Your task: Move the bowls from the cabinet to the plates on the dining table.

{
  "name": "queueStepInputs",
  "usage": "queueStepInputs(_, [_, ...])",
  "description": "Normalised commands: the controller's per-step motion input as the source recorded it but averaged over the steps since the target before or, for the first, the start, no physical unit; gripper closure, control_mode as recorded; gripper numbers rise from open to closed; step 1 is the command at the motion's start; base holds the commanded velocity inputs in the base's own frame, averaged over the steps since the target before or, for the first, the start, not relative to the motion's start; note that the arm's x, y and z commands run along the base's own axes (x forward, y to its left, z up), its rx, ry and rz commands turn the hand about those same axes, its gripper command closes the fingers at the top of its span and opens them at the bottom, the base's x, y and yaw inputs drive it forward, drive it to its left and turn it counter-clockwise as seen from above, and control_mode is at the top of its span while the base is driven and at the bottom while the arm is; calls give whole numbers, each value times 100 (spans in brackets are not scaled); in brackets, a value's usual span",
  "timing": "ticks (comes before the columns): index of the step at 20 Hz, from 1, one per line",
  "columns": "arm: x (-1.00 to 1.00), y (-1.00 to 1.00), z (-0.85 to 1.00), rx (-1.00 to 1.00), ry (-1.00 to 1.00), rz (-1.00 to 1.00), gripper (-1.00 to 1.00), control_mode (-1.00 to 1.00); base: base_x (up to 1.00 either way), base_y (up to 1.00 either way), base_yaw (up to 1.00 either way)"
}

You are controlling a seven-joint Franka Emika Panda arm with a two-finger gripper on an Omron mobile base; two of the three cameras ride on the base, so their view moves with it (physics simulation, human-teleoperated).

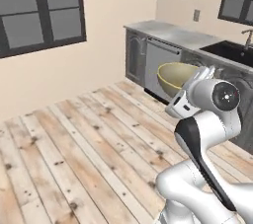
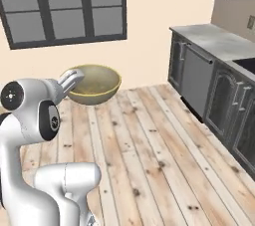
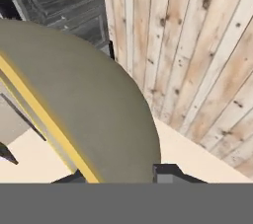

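- The white two-finger gripper [image 2: 74, 78] carries one round tan-beige bowl with a golden-brown rim [image 2: 93, 84]; the fingers [image 3: 170, 172] are closed on the rim, one on each side of the wall.
- The bowl hangs in the air at about the arm's shoulder height, well above the pale wooden plank floor [image 2: 164, 145], with its opening facing up and slightly tilted.
- In the left base view the same bowl [image 1: 175, 77] appears in front of the dark grey lower kitchen units [image 1: 148, 60], beside the grey marble tabletop [image 1: 173, 31] of the kitchen run with its black sink [image 1: 232, 51].
- The step in hand is judged to be transport: the bowl is out of the cabinet and not yet on a plate.
- Risk: the grip holds only a thin rim at one edge, so the bowl's weight hangs off to one side; a sharp base turn or arm swing could make it pivot or slip out.
- Risk: the bowl is wide and sits near the lower units; a swing towards them could knock it against a door or the tabletop edge.
- Risk: a drop from this height lands on bare floor.
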Motion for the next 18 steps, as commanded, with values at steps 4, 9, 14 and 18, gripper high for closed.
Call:
queueStepInputs(4, [0,0,0,0,0,0,100,100,81,-7,-59])
queueStepInputs(9, [0,0,0,0,0,0,100,100,97,12,-48])
queueStepInputs(14, [0,0,0,0,0,0,100,100,88,30,-46])
queueStepInputs(18, [0,0,0,0,0,0,100,100,68,7,-62])
